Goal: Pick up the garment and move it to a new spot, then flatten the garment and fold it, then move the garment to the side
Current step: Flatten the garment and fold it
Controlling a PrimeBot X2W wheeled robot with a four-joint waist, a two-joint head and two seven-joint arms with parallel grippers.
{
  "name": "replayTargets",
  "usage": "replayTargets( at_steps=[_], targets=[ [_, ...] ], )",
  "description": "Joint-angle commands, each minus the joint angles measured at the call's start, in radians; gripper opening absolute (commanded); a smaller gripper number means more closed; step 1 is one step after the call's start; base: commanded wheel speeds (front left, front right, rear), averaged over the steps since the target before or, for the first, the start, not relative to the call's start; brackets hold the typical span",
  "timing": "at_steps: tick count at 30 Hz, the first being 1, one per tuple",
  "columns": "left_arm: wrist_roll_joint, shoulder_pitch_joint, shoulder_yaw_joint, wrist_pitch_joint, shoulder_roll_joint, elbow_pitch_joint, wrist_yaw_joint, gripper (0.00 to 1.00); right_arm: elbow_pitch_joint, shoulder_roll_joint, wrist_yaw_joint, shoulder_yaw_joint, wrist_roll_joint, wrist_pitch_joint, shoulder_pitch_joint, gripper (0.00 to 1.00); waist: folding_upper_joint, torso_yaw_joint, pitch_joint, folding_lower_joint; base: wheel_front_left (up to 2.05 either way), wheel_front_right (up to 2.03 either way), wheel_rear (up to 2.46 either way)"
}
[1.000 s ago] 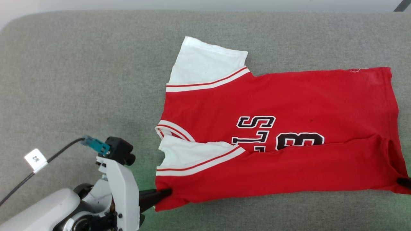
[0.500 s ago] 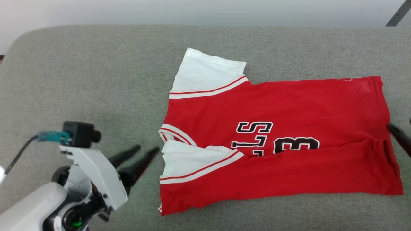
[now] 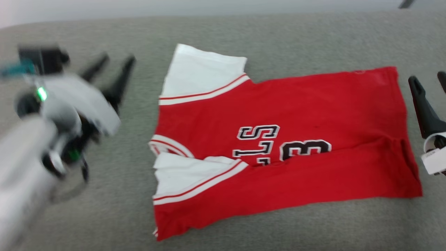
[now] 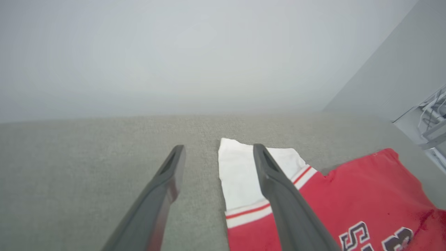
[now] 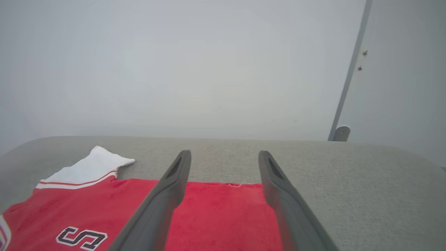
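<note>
white arm point(image 3: 80, 101), long dark fingers point(image 3: 120, 81)

We count one garment point(image 3: 278, 153) with two white sleeves point(image 3: 202, 73), two grippers, the left gripper point(image 3: 117, 57) and the right gripper point(image 3: 427, 77), each with two dark fingers point(image 4: 278, 195), and one grey cushioned surface point(image 3: 104, 209) beneath.

Left claw point(image 4: 218, 153) spread, empty; garment point(image 4: 348, 198) beneath right finger.

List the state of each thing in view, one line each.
Red jersey: flat on the grey cushion, print side up, near long edge folded over part of the lettering.
Far white sleeve: spread out flat.
Near white sleeve: folded onto the front.
Left gripper: open, empty, clear of the jersey.
Right gripper: open, empty, near the hem.
</note>
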Motion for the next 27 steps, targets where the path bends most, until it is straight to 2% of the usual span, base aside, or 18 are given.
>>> replayTargets(
  at_steps=[1, 8, 14, 17, 20, 27],
  targets=[
    [0.025, -0.059, -0.005, 0.022, -0.004, 0.042, -0.014, 1.0, -0.012, 0.014, -0.001, -0.004, -0.015, -0.016, -0.011, 1.0, 0.0, -0.061, 0.045, 0.0, 0.0, 0.0, 0.0],
    [0.073, -0.328, -0.038, 0.168, -0.06, 0.309, -0.101, 1.0, -0.078, 0.08, -0.001, -0.057, -0.031, -0.056, 0.01, 1.0, 0.0, -0.161, 0.11, 0.0, 0.0, 0.0, 0.0],
    [0.075, -0.473, -0.124, 0.469, -0.08, 0.483, -0.171, 1.0, -0.119, 0.102, -0.001, -0.057, -0.04, -0.04, 0.026, 1.0, 0.0, -0.224, 0.159, 0.0, 0.0, 0.0, 0.0],
    [0.048, -0.52, -0.142, 0.611, -0.086, 0.544, -0.179, 1.0, -0.13, 0.106, -0.001, -0.053, -0.037, -0.034, 0.023, 1.0, 0.0, -0.245, 0.179, 0.0, 0.0, 0.0, 0.0],
    [0.044, -0.549, -0.162, 0.707, -0.086, 0.583, -0.185, 1.0, -0.139, 0.106, -0.001, -0.045, -0.032, -0.03, 0.01, 1.0, 0.0, -0.264, 0.2, 0.0, 0.0, 0.0, 0.0],
    [0.029, -0.547, -0.188, 0.796, -0.105, 0.64, -0.199, 1.0, -0.151, 0.103, -0.001, -0.04, -0.023, -0.02, 0.004, 1.0, 0.0, -0.284, 0.24, 0.0, 0.0, 0.0, 0.0]
  ],
)
